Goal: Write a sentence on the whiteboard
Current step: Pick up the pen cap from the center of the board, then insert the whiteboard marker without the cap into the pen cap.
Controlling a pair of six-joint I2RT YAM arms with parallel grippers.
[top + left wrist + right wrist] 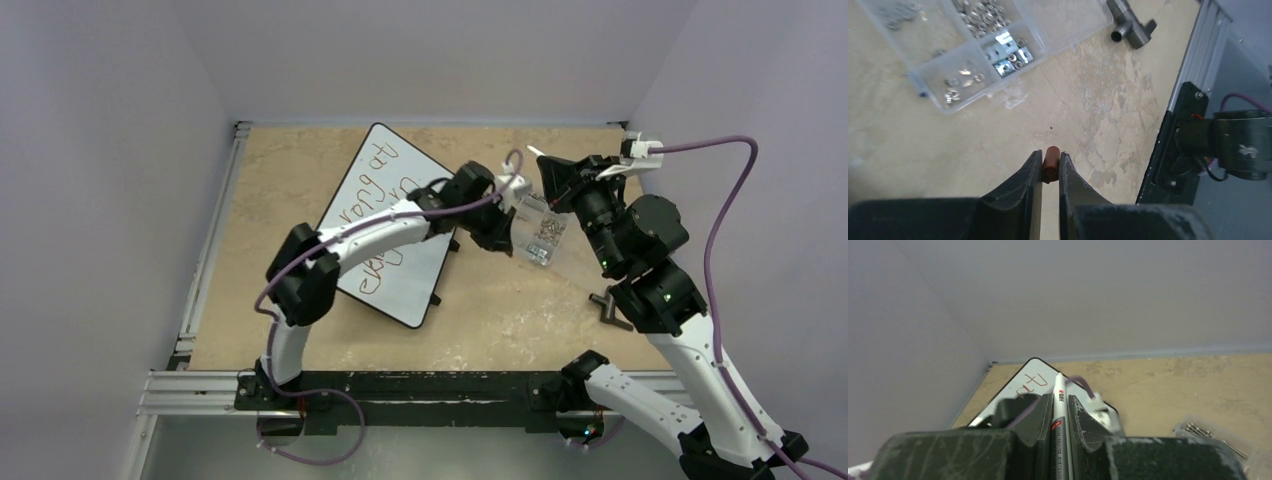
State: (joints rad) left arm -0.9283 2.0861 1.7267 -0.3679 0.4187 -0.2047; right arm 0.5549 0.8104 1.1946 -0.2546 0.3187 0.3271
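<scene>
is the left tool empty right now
No, the left tool is shut on a small reddish-brown cylindrical cap, pinched between its two dark fingertips.

I saw a clear box [540,232] of metal bits right of centre on the table [500,325], a grey fitting [608,303] nearer.

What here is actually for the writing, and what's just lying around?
For the job: whiteboard, sentence, marker, reddish cap.
Lying about: clear box of metal bits, dark metal fitting.
</scene>
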